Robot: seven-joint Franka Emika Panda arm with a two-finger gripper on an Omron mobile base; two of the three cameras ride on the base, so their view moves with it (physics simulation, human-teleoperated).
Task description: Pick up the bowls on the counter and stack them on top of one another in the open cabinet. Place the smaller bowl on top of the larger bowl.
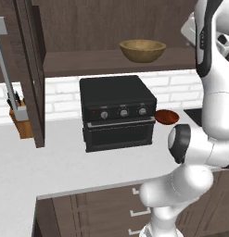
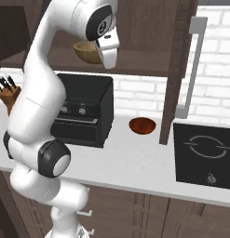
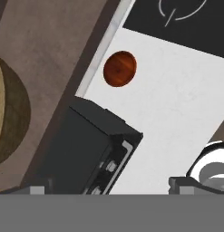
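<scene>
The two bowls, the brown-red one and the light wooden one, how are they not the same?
The wooden bowl is wide and pale tan; the red bowl is narrower and dark, glossy red-brown. The wooden bowl already sits up on the cabinet shelf, while the red bowl sits down on the white counter, beside the black oven. Both are round, upright and empty.

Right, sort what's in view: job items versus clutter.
Job items: tan wooden bowl on the cabinet shelf; dark red bowl on the counter.

Clutter: black toaster oven; knife block; cooktop.
</scene>
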